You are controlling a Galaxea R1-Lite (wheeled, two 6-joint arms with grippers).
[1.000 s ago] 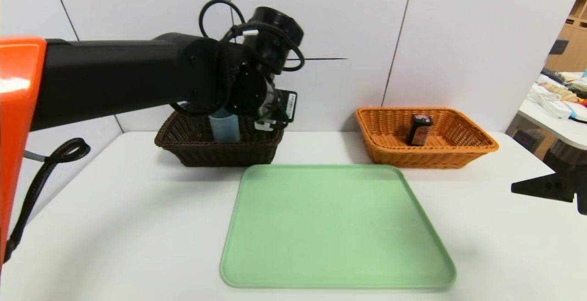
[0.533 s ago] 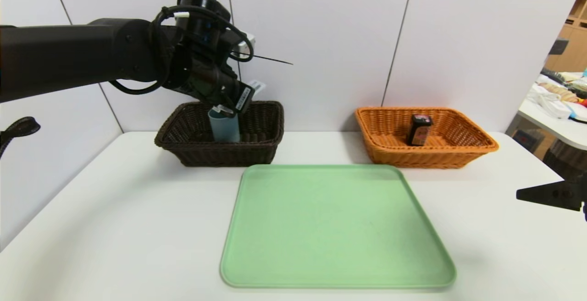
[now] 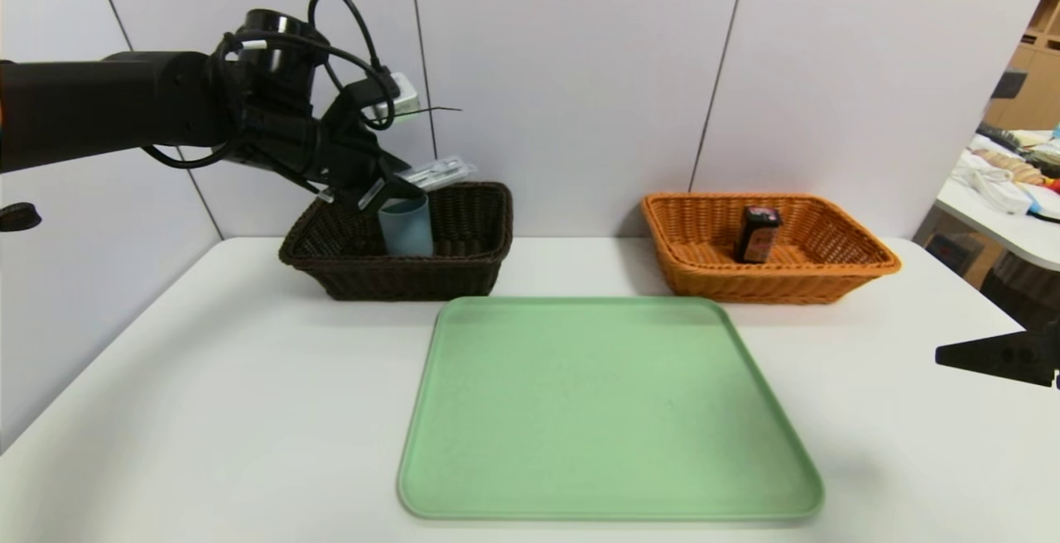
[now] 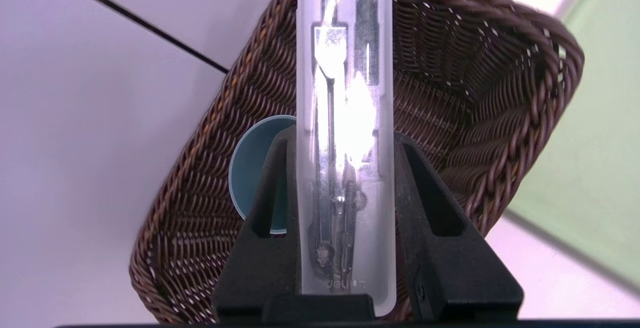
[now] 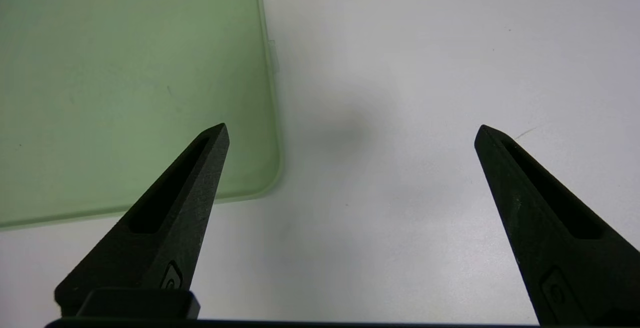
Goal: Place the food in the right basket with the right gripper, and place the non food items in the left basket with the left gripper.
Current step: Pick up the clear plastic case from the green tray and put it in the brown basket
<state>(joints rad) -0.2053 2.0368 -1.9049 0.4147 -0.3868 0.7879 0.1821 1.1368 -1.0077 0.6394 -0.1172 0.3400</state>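
My left gripper is shut on the long flat grey packet and holds it in the air over the dark brown left basket. The packet points out past the fingertips toward the basket's right side. The light blue cup stands upright inside that basket, just under the gripper. The small black drink carton stands in the orange right basket. My right gripper hangs open and empty over the table at the far right.
A pale green tray lies in the middle of the white table, in front of both baskets. The wall runs just behind the baskets. Another table with clutter stands at the far right.
The left arm has swung left and pulled away from the head camera, turning the packet until it points right over the dark basket. The right gripper has drifted slightly right.
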